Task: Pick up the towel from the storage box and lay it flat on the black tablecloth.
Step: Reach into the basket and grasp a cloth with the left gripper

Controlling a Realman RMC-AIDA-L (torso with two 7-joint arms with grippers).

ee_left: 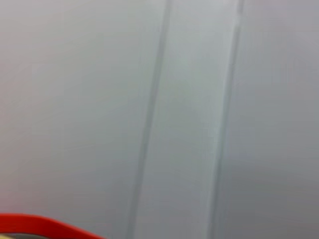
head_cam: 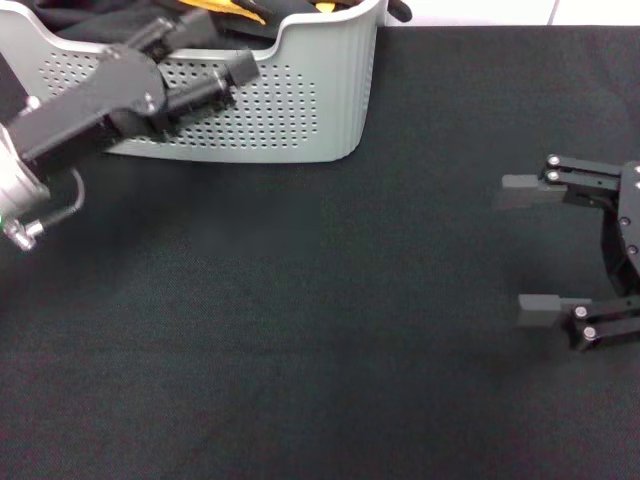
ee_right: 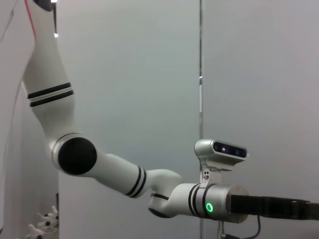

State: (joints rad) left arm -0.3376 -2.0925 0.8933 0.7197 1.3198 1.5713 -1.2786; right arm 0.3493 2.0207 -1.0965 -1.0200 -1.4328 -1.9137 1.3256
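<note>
The black tablecloth (head_cam: 330, 330) covers the table across nearly the whole head view and lies bare of any towel; the laying-out step is not yet begun.

The storage box (head_cam: 320, 100) stands on the tablecloth at the far left of the head view, its perforated grey wall facing the camera. The towel (head_cam: 235, 10) is inside it: only a strip of yellow-orange plush shows above the rim, together with dark fabric, at the upper edge of the view. Most of the towel is hidden.

The left gripper (head_cam: 235, 75) is extended in front of and partly over the near wall of the box, pointing towards the opening. Its fingers are wide open and hold nothing visible. The left wrist view shows only a pale wall and a red edge, so it gives no help.

The right gripper (head_cam: 530, 250) hovers over the tablecloth at the right, well apart from the box, with its two fingers spread wide and empty.

Judged step: approach to the pick. The next move calls for the left gripper to clear the rim, descend into the box and pinch a fold of plush rather than the dark fabric beside it. Snagging on the rim is the risk.
</note>
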